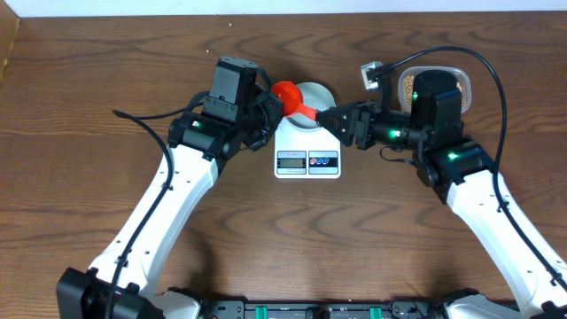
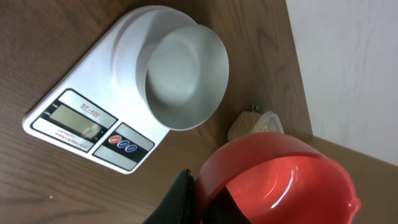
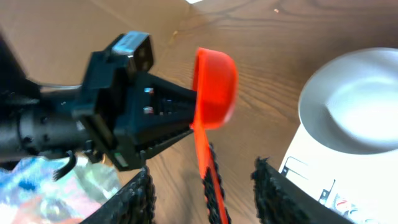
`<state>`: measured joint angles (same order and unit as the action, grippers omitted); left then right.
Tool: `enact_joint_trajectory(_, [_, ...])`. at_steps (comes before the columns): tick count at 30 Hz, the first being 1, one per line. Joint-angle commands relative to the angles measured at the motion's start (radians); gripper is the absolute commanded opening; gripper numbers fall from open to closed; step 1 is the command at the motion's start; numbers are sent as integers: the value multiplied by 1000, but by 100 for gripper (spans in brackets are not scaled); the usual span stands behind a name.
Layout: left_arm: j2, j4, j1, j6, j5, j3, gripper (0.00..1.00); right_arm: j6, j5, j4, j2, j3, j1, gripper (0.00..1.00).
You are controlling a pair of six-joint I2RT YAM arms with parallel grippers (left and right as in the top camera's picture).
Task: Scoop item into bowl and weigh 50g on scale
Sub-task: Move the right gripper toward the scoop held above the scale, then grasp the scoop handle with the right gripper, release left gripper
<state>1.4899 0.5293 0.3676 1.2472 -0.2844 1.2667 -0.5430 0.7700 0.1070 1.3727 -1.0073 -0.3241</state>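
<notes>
Left gripper (image 3: 183, 112): clenched on the cup of the red scoop (image 3: 214, 81).
Right gripper (image 3: 204, 177): jaws apart, straddling the scoop's handle (image 3: 202, 149), with a gap on either side.
Bowl (image 2: 183, 74): empty, sitting on the scale (image 2: 99, 81), near the scoop.
Beans (image 1: 407, 86): in the clear tub (image 1: 462, 84), partly hidden behind the right arm.

The only marking that reads clearly is the model label "SF-400" (image 2: 89, 112), printed in small red letters on the front panel of the scale (image 2: 99, 68), just above the corner of its grey display (image 2: 67, 118). A line of finer grey print runs under the display but is too small to make out. Whatever the display shows cannot be read in the left wrist or overhead view, nor can any marks on the round buttons (image 2: 114, 139) beside it.
</notes>
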Motion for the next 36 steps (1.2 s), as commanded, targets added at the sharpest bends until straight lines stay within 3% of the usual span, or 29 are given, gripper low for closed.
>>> enact_joint_trajectory(1, [-7,-1,-1,33,27,7,7,-41,-86,8,4,-19,-23,45])
enact_joint_trajectory(16, [-7,-1,-1,60,-21,7,7,-48,-91,1,4,-19,-31,33])
enact_joint_trajectory(36, [-7,-8,38,101,-22,7,7,-48,-91,-9,4,-19,-31,24])
